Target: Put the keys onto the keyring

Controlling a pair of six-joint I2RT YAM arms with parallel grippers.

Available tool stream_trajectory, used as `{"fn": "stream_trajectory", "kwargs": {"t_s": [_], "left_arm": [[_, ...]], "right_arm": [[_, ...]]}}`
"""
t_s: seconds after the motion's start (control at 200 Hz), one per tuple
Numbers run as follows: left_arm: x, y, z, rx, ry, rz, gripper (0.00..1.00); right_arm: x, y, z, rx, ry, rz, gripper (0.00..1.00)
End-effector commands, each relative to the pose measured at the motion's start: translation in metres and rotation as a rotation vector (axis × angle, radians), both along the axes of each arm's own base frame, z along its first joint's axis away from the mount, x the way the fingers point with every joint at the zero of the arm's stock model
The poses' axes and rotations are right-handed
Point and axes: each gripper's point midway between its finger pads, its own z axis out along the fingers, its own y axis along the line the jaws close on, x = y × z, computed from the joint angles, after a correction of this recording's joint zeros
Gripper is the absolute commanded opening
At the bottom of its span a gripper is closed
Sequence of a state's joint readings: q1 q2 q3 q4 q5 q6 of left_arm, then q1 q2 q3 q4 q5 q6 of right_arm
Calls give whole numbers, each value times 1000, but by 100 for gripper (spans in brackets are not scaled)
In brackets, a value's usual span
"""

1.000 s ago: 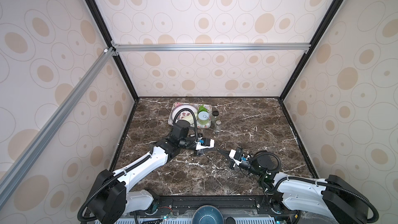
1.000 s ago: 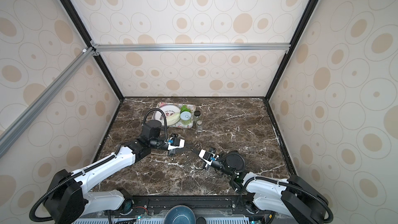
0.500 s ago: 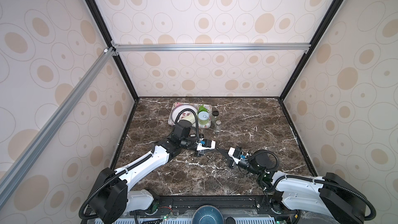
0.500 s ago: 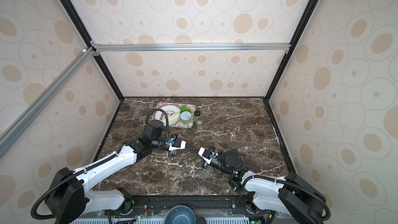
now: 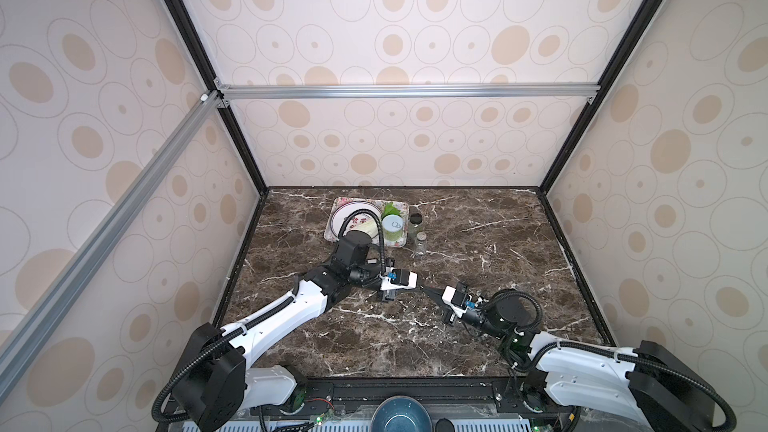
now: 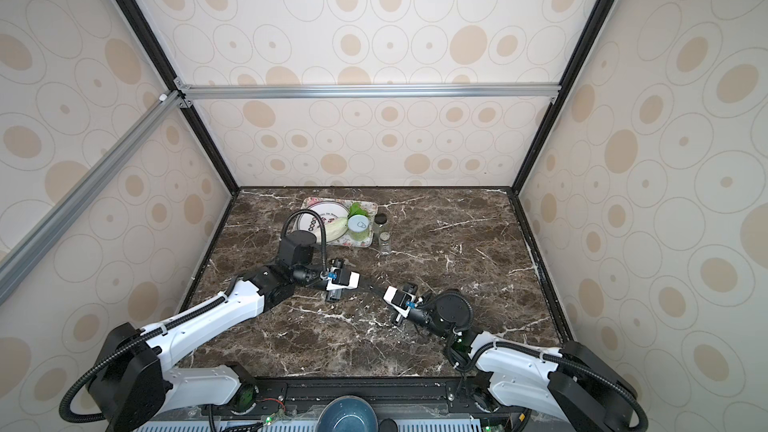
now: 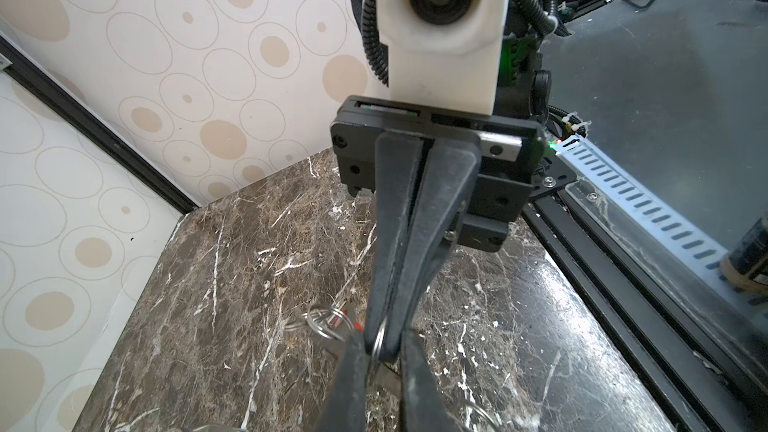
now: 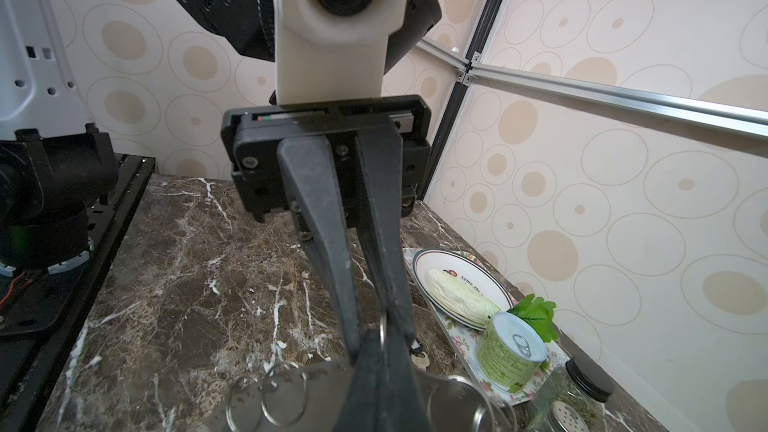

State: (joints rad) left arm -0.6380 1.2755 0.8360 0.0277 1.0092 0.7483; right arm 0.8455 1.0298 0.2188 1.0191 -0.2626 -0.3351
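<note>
At mid-table my two grippers meet tip to tip in both top views. The keyring (image 7: 379, 340), a small metal split ring seen edge-on, is pinched in my right gripper (image 8: 384, 338), which is shut on it. My left gripper (image 7: 382, 351) is closed down around the same ring (image 8: 383, 328) and the right fingertips. More joined rings (image 7: 320, 322) hang in the air beside them, with a red key (image 7: 352, 323) half hidden under the fingers. A small pale key (image 8: 417, 358) lies just past the tips. In a top view the left gripper (image 5: 424, 288) and right gripper (image 5: 430, 292) touch.
A floral tray (image 5: 345, 201) stands at the back, holding a white plate (image 8: 419, 259) with cabbage, a green can (image 5: 392, 228) and a leafy sprig. Two glass jars (image 5: 420, 243) stand beside it. A blue bowl (image 5: 399, 415) sits below the table's front edge.
Both grippers stay tip to tip at mid-table; the pair has shifted only very slightly.
</note>
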Motion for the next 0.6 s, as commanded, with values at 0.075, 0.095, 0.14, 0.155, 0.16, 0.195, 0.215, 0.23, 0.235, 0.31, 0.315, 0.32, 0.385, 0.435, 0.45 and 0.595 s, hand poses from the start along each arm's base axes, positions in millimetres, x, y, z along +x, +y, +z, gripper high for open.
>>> {"fn": "stream_trajectory", "kwargs": {"t_s": [0.075,0.095,0.14,0.155,0.16,0.195,0.215,0.23,0.235,0.31,0.315,0.32,0.385,0.435,0.45,0.595], "left_arm": [[1,-1,8,-19,-24,16,12],[1,-1,8,-20,-25,14,13],[1,-1,9,-21,-28,12,14],[1,-1,8,-20,-27,13,14],[1,-1,8,-20,-27,13,14],[0,-1,8,-20,-27,11,15],[0,-1,9,-21,-28,11,15],[0,-1,9,-20,-26,10,15],[0,-1,9,-21,-26,10,16],[-1,0,10,-25,-32,10,17],[-1,0,10,-25,-31,12,17],[-1,0,10,-25,-31,12,17],[-1,1,11,-31,-36,16,24],[-2,1,11,-35,-40,17,28],[-1,1,12,-37,-43,18,30],[-1,1,11,-35,-43,23,25]], "right_arm": [[-8,-8,12,-13,-76,-1,0],[-8,-8,12,-14,-75,-1,0],[-10,-9,11,-13,-78,1,0],[-10,-9,11,-13,-78,1,0],[-10,-9,11,-13,-80,1,0],[-10,-9,11,-15,-81,-2,0],[-9,-9,10,-18,-82,-4,0],[-9,-10,10,-20,-81,-8,0],[-8,-10,9,-21,-81,-10,0],[-4,-12,6,-36,-80,-35,0],[-3,-12,5,-38,-79,-36,0],[-3,-12,5,-38,-79,-37,0],[-1,-15,3,-40,-75,-49,0],[2,-17,3,-35,-71,-62,0],[3,-18,3,-35,-68,-68,0],[5,-24,5,-16,-63,-74,0]]}}
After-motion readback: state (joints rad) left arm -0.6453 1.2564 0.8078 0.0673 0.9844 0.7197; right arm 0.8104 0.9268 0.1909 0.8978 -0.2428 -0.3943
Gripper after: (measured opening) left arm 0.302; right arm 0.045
